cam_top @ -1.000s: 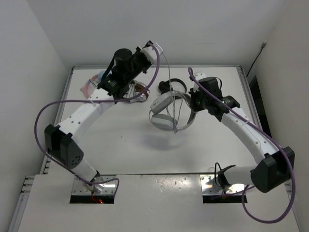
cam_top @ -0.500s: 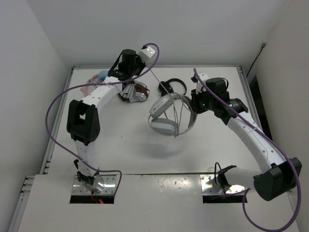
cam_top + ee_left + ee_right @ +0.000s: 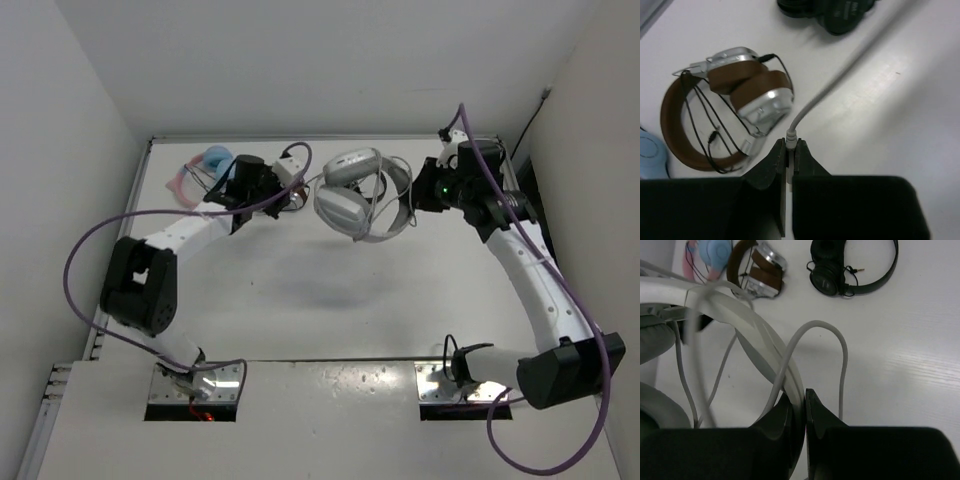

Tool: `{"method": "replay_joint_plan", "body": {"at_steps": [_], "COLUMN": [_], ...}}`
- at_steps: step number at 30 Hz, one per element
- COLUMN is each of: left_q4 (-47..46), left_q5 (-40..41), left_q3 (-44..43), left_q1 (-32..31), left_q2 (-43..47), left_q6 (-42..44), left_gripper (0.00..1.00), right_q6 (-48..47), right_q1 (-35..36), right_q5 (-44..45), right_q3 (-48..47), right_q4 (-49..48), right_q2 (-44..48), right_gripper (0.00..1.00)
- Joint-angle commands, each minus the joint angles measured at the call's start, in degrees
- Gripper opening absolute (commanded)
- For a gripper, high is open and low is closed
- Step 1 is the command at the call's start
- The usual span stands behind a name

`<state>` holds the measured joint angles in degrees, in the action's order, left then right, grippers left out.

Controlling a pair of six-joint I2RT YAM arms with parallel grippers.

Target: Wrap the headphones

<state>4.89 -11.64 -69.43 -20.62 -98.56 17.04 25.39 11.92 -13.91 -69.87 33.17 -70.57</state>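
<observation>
Right gripper (image 3: 799,399) is clamped on the headband (image 3: 760,332) of the headphones (image 3: 352,195), held above the table (image 3: 300,300) near its far edge. Left gripper (image 3: 789,149) pinches the cable (image 3: 840,75) at its plug. Several turns cross the band. Judged partly wrapped, with loose length left to wind.

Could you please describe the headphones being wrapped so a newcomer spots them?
Over the far middle of the white table, the right gripper holds large white over-ear headphones aloft. Unlike it, the small black pair and brown-and-silver pair lie on the table.
</observation>
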Motion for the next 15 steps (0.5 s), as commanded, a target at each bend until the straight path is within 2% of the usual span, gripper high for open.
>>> {"method": "replay_joint_plan", "body": {"at_steps": [1,4,7,8,12,13,15], "left_q4": [-4.4,-5.1,-4.5,-4.5,-3.1,-3.1,-2.4], "left_q5": [-13.1,-19.4,-19.9,-19.9,-19.1,-18.3,-17.5], "left_q3": [7.8,12.8,14.8,15.3,17.1,17.1,17.1], "left_q1": [2.6,1.9,-1.3,-2.2,-7.3,-9.5,-11.5], "left_q2": [10.4,15.6,18.8,19.4,21.7,21.7,21.7], "left_q6": [-7.3,-11.6,-14.8,-15.7,-18.0,-18.7,-19.3], "left_gripper": [0.00,0.00,0.00,0.00,0.00,0.00,0.00], "right_q6": [14.8,21.4,24.2,24.2,19.8,16.2,11.7], "right_q1": [-2.2,-3.7,-3.7,-2.9,-0.1,2.2,4.0], "right_q5": [-1.6,-0.2,2.7,6.4,15.2,20.8,24.3], "right_q3": [-5.6,-6.2,-8.4,-9.8,-12.8,-13.7,-13.7], "right_q4": [-7.1,-6.5,-5.2,-5.2,-3.4,-3.4,-4.1], "right_q2": [-1.1,-3.5,-5.6,-6.2,-9.0,-9.8,-10.4], "right_gripper": [0.00,0.00,0.00,0.00,0.00,0.00,0.00]}}
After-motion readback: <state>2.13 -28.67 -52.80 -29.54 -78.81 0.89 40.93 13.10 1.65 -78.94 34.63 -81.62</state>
